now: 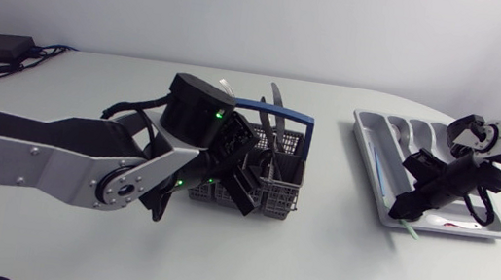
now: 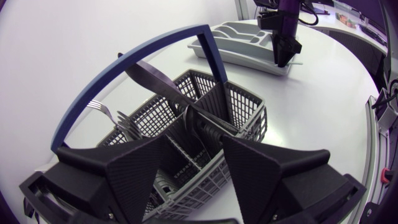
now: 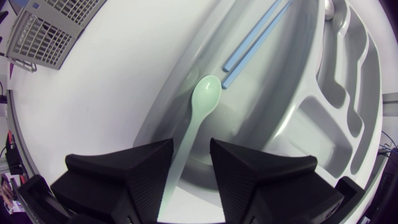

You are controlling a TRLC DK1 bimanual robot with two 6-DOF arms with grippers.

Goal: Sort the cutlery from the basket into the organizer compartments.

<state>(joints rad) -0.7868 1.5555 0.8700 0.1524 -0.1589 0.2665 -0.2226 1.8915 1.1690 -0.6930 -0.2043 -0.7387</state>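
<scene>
Two grippers show, each with its fingers parted and clamping nothing. The left gripper (image 2: pixel 194 155) hovers just over the grey basket (image 2: pixel 249 112), where a knife (image 2: pixel 152 78) and a fork (image 2: pixel 99 107) stand. The right gripper (image 3: pixel 191 149) hangs above a corner of the organizer (image 3: pixel 348 81). The pale green spoon (image 3: pixel 205 93) lies loose between its fingers, bowl at the long compartment's edge beside two blue sticks (image 3: pixel 255 34).

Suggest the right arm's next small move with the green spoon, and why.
Probably nudge the right gripper further in over the organizer, then set the spoon down. Its bowl lies just at the outer rim beside the blue chopsticks, while the handle trails out over the table; left here, it could tip out.
</scene>
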